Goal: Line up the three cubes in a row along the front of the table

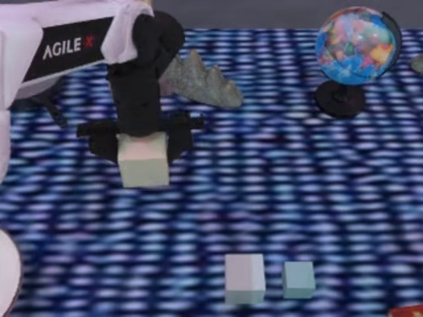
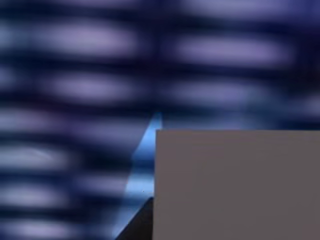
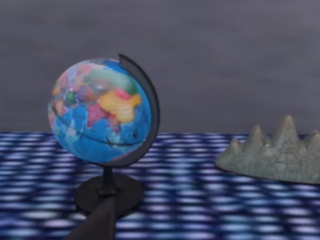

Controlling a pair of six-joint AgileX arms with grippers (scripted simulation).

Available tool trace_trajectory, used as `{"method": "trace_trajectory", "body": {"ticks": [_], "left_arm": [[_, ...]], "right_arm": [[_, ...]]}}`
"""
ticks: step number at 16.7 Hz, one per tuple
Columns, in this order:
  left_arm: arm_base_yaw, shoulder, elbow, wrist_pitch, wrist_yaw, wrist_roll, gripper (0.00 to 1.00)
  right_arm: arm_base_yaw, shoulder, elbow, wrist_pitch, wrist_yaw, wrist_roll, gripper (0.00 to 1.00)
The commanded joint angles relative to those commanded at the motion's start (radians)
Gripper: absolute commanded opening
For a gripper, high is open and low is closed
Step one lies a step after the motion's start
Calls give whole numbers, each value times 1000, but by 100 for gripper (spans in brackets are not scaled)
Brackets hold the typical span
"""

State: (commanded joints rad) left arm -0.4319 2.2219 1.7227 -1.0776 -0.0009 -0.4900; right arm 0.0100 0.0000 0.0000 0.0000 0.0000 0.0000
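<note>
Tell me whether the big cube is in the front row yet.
Out. The big cube sits mid-table under the left gripper, far from the medium cube and small cube at the front.

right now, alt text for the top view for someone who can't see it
The left hand sits over the large cream-pink cube on the left of the patterned table. The medium grey-lavender cube and small teal-grey cube stand side by side, apart, near the front edge. A jagged grey rock and a globe stand at the back.

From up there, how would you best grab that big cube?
From straight above, fingers on two opposite flat sides of the big cube. It sits square on the table with open space around it, and the left gripper is already over it.
</note>
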Motion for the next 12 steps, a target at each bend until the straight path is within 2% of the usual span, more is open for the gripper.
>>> {"method": "trace_trajectory", "body": {"ticks": [3,8,12], "left_arm": [[6,-32,49,-72,1,1,0],[-1,-33,47,-72,1,2,0],[-61,-139,-66,-47,-2,-48,0]], "right_arm": [[0,0,0,0,0,0,100],[0,0,0,0,0,0,100],[0,0,0,0,0,0,100]]}}
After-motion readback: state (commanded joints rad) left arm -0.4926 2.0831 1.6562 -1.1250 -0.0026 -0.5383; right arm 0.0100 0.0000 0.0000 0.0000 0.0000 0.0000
